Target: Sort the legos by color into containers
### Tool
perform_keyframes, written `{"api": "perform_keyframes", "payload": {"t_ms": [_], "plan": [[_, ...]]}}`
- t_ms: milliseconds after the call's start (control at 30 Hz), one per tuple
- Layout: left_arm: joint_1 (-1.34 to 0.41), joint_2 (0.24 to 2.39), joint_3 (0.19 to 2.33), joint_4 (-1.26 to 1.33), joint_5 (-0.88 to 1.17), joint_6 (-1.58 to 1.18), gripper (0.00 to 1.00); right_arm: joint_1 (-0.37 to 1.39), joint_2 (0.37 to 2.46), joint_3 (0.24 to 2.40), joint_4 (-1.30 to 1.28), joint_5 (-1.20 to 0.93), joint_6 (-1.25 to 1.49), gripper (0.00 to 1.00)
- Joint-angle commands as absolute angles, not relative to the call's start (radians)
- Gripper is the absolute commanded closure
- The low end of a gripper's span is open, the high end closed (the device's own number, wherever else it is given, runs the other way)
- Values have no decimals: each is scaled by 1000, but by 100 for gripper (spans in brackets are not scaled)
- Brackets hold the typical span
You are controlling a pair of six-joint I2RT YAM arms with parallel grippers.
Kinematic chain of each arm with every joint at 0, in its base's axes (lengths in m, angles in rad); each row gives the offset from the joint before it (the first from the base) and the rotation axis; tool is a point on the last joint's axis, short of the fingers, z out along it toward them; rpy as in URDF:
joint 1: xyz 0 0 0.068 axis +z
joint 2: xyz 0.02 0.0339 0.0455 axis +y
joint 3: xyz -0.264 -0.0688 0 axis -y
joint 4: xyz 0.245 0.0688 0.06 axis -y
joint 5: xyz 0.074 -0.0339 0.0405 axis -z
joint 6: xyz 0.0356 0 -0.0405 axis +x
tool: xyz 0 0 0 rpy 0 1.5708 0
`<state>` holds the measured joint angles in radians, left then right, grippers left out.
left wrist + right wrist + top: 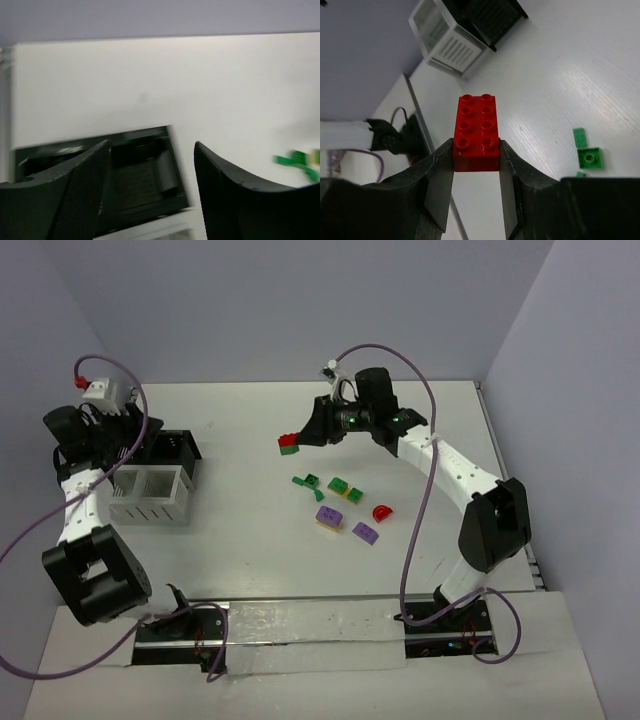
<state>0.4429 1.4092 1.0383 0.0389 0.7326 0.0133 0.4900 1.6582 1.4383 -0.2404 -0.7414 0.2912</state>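
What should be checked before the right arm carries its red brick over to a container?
1. Grip on the red brick: ok, clamped at one end between the right fingers.
2. Held piece is a single colour: not ok; the top view shows green under the red.
3. Left fingers empty: ok, apart with nothing between them.
4. Way to the white box and black tray free: not ok, the left arm hangs above them.
5. Which container takes red: cannot tell from these views.
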Motion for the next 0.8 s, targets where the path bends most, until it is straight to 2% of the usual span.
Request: {"api": "perform_keyframes", "payload": {"t_ms": [0,167,433,667,767], "plan": [[315,1286,1052,-9,1119,-116,27,485,1672,1434,102,-836,620,100],[143,1253,987,-17,1200,-245,27,486,1744,1439,351,-902,891,100],[62,1246,876,448,1249,-745,24,489,1764,1392,605,-945,1080,100],[21,1258,808,802,1213,-1046,21,499,1766,1377,635,-940,1108,100],[9,1258,813,822,1190,-1061,20,502,1766,1373,643,-942,1113,100]]}}
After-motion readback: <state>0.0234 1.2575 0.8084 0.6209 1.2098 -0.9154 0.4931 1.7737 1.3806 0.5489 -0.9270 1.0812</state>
